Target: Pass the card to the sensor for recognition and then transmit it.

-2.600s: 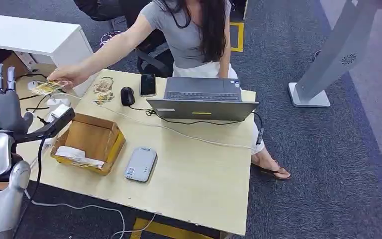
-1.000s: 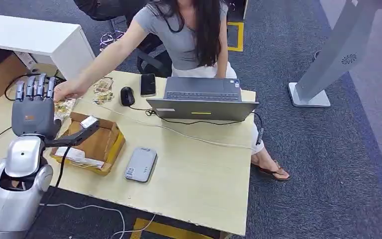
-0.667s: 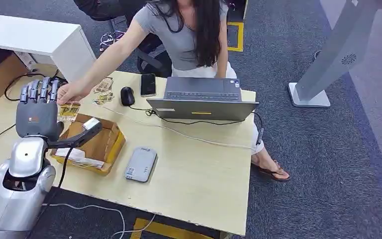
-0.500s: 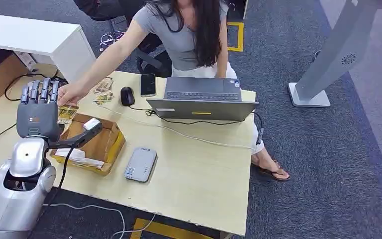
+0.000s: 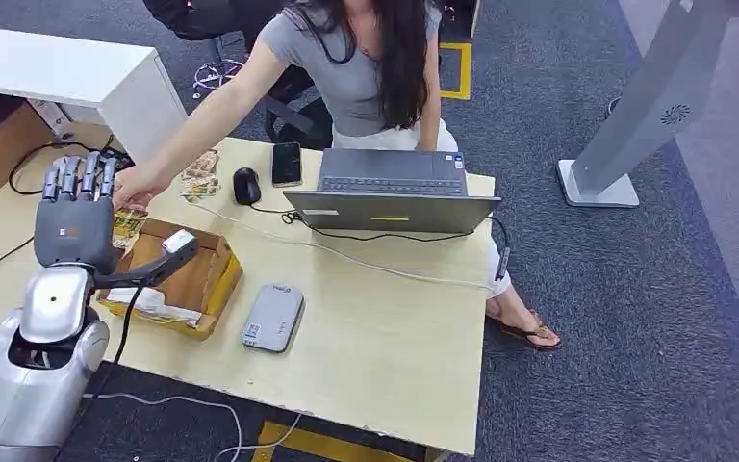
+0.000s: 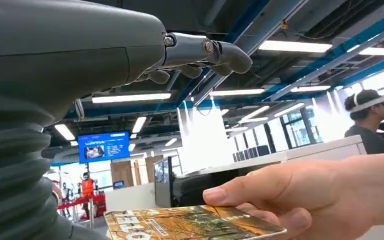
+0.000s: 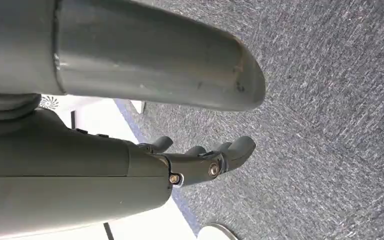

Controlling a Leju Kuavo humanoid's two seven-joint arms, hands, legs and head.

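Note:
A person's hand holds out a yellow-brown printed card at the table's far left, right beside my raised left hand. In the left wrist view the card lies flat in the person's fingers, under my spread fingers, with a gap between them. My left hand holds nothing. The grey-white card sensor lies on the table's front part. My right hand hangs over the carpet, fingers loosely bent and empty.
An open cardboard box with papers stands just right of my left hand. More cards, a mouse, a phone, a laptop and cables lie on the wooden table. The person sits behind it.
My left hand came down from the left edge and moved right, up to the person's hand. The person brought the card in against it. Over the last half second little moved.

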